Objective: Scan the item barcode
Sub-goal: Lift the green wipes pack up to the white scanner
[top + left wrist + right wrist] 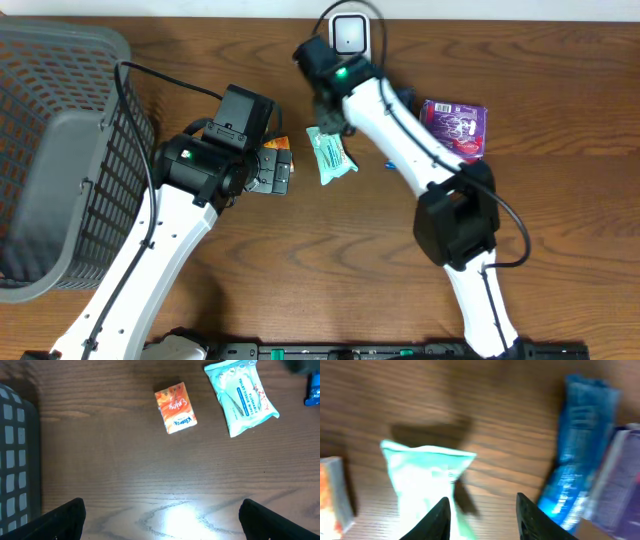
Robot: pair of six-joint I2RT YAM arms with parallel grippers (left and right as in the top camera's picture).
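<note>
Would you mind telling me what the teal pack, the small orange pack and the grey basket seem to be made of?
Teal pack: soft plastic film, slightly glossy, crinkled with sealed ends. Orange pack: printed film or card, hard to tell; boxy, with a slight sheen. Grey basket: likely matte moulded plastic, given its lattice walls.

Overhead, I'm looking straight down from well above, the whole surface (330,250) in frame. My left wrist view hangs fairly high, facing down at the middle, taking in the teal pack (243,399) and the orange pack (175,407). The right wrist view sits much nearer, blurred, low over that same teal pack. All three views share both packs.
</note>
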